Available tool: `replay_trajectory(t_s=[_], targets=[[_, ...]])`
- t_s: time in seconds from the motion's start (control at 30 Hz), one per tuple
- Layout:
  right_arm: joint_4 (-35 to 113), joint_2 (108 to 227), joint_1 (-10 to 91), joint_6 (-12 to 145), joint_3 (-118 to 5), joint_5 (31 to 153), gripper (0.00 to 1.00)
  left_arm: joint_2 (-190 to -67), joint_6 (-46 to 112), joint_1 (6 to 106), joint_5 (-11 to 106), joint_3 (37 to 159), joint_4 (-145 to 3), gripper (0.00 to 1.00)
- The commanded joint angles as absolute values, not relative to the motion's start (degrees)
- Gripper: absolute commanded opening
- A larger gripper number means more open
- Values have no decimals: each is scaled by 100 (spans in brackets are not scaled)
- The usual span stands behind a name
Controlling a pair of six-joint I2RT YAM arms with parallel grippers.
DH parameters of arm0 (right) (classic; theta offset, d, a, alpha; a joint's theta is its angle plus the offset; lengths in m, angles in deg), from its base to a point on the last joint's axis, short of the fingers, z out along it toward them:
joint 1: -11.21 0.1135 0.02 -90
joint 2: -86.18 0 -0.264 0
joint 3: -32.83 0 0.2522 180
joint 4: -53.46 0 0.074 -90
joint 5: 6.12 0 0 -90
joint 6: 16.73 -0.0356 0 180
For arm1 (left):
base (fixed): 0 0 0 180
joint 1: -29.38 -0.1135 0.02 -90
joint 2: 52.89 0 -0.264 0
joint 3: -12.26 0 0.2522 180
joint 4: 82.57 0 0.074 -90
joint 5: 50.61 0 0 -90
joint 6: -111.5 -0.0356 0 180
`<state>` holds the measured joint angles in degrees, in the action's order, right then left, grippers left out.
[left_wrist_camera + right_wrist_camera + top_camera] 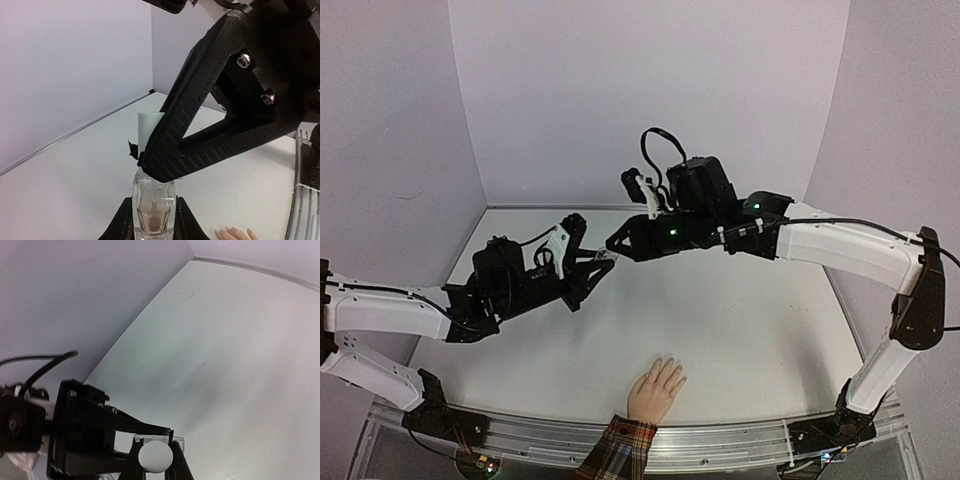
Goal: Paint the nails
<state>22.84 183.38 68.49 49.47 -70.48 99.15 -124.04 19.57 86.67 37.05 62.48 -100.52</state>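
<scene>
A small clear bottle [153, 207] with a white cap [148, 128] is held above the table between both arms. My left gripper [597, 262] is shut on the glass body of the bottle. My right gripper [614, 247] is shut on the white cap [155, 456]; its black finger [210, 110] crosses the left wrist view. A peach-coloured hand [655, 389] with a red plaid cuff [616, 449] lies flat at the table's near edge. Its pale nails [223, 231] show at the bottom of the left wrist view.
The white table [760, 330] is walled by pale lilac panels at the back and sides. A metal rail [720, 440] runs along the near edge under the arm bases.
</scene>
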Motion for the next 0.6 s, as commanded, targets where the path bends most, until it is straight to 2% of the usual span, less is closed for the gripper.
replay_trajectory(t_s=[0.0,0.07,0.1,0.2,0.27,0.3,0.4,0.47,0.57], targets=[[2457,17910,6852,7334,-6638,13830,0,-11925,2581,8311,7077,6244,-10614,0],[2351,17803,6801,7866,-6446,14435,0,-12013,3452,7838,8993,6221,-11219,0],[2250,17848,6748,7870,-6480,14643,0,-12072,3695,7721,9372,6257,-11312,0],[2095,17805,6685,7889,-6472,14330,1,-12065,3361,7676,9167,6393,-10665,0],[2130,17639,6658,7809,-6347,13714,37,-12006,3013,7680,8449,6402,-10285,0],[2160,17567,6650,7672,-6330,13245,51,-11973,2883,7684,7996,6418,-10121,0],[2270,17434,6642,6890,-6385,11447,68,-11914,2604,7728,6324,6441,-9774,0],[2348,17438,6643,6340,-6464,10470,71,-11933,2444,7858,5336,6470,-9664,0],[2404,17519,6661,5529,-6609,9969,72,-12033,2281,8075,4359,6484,-9716,0]])
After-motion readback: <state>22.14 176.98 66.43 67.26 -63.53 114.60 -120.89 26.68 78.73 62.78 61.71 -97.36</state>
